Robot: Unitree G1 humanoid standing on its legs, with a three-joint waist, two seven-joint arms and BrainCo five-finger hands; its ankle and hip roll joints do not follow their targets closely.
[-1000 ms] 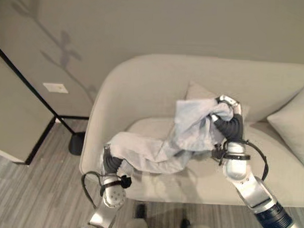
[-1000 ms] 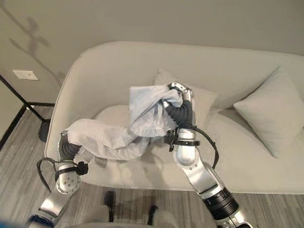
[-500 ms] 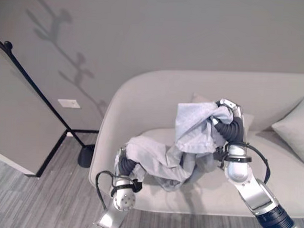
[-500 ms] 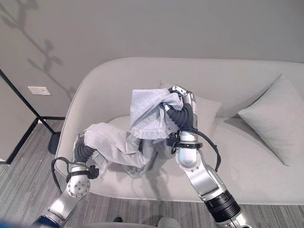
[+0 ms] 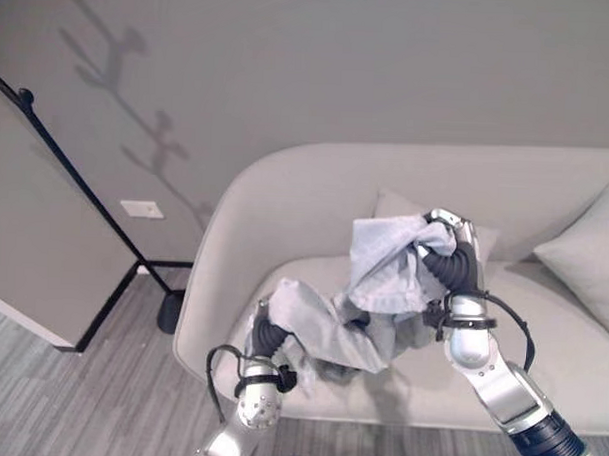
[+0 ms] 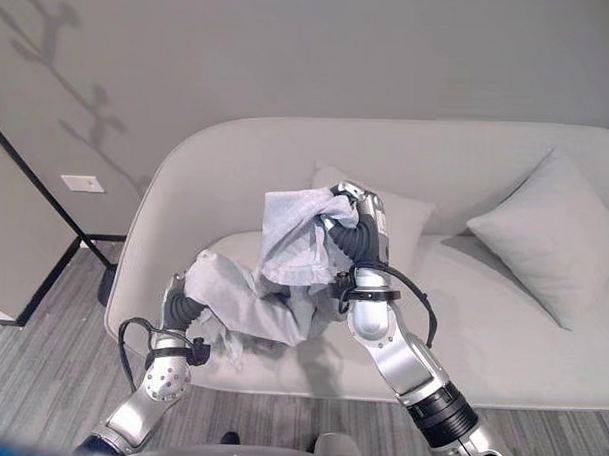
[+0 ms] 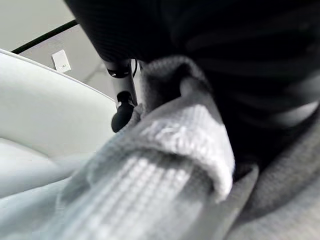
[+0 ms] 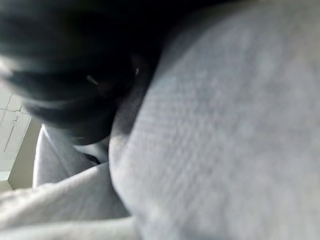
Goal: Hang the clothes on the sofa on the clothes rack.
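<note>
Sofa (image 5: 316,188) behind; right hand (image 5: 452,233) fingers grip garment (image 5: 383,266); left hand (image 5: 271,332) moved inward, fingers hidden.

Sofa back (image 6: 287,152) and cushions (image 6: 550,232) seemingly hem the seat.

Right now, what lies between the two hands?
The grey garment spans from the left hand up to the right hand, above the sofa, in both eye views.

even soft indoor light, branching rack shadow on wall (image 5: 120,71) (upper left); right wrist view dark, blurred.
</note>
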